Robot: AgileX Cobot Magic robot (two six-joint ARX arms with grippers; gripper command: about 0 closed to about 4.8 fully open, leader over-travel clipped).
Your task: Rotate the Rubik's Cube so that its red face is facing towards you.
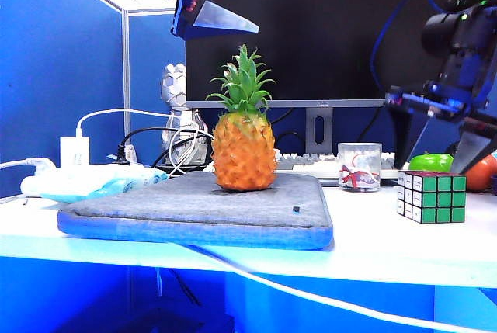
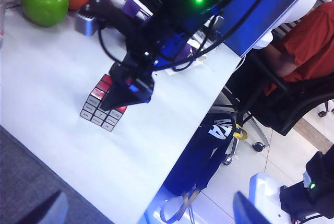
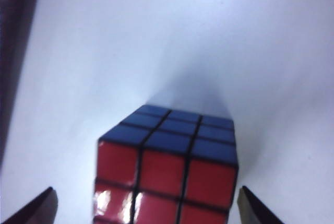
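The Rubik's Cube (image 1: 431, 195) stands on the white table at the right, with a green side toward the exterior camera and a white side on its left. The red face (image 3: 162, 174) shows low in the right wrist view, with a blue side beyond it; red squares also show on the cube's (image 2: 103, 104) upper side in the left wrist view. My right gripper (image 1: 449, 150) hovers just over the cube, open (image 3: 146, 211), one fingertip on either side and neither touching it. My left gripper (image 1: 208, 8) hangs high at the upper left, open (image 2: 148, 213) and empty.
A toy pineapple (image 1: 243, 143) stands on a grey pad (image 1: 194, 210) at the middle. Behind the cube are a glass cup (image 1: 359, 166), a green apple (image 1: 431, 161), an orange-red fruit (image 1: 485, 170) and a keyboard (image 1: 307, 164). A white cable (image 1: 311, 290) crosses the front edge.
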